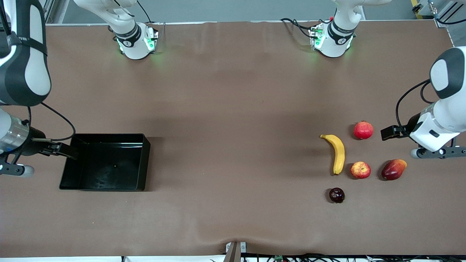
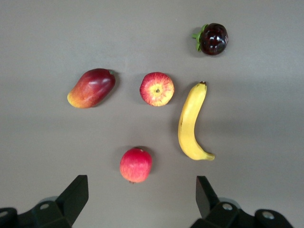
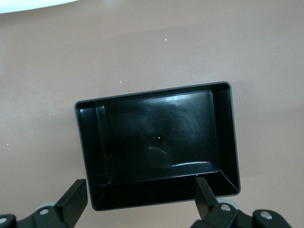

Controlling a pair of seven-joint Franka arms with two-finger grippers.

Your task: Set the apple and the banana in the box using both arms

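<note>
A brown tabletop [image 1: 233, 109] carries a black box [image 1: 67, 180] toward the right arm's end and a cluster of five fruits toward the left arm's end, the two groups well apart. The box sits flat and holds no fruit; its glossy floor reflects the overhead light in the right wrist view, box [image 3: 228, 137].

The banana [image 1: 338, 153] lies on the tabletop with its dark stem tip pointing toward the front camera, curving beside the apple [image 1: 360, 170], which rests just next to it on the side toward the left arm's end. The left wrist view shows the apple [image 2: 156, 89] with its stem dimple facing up and the banana [image 2: 191, 122] close alongside but not touching. A pomegranate [image 1: 363, 130] sits farther from the front camera than the apple, a red-and-orange mango [image 1: 393, 169] lies beside the apple toward the left arm's end, and a dark round fruit [image 1: 336, 195] with a green stalk rests nearest the front camera.

The left gripper [image 1: 388, 133] hangs over the tabletop beside the pomegranate, its fingers [image 2: 76, 194] spread wide and holding nothing. The right gripper [image 1: 60, 149] hovers over the edge of the box at the right arm's end, its fingers [image 3: 73, 199] likewise parted and empty.
</note>
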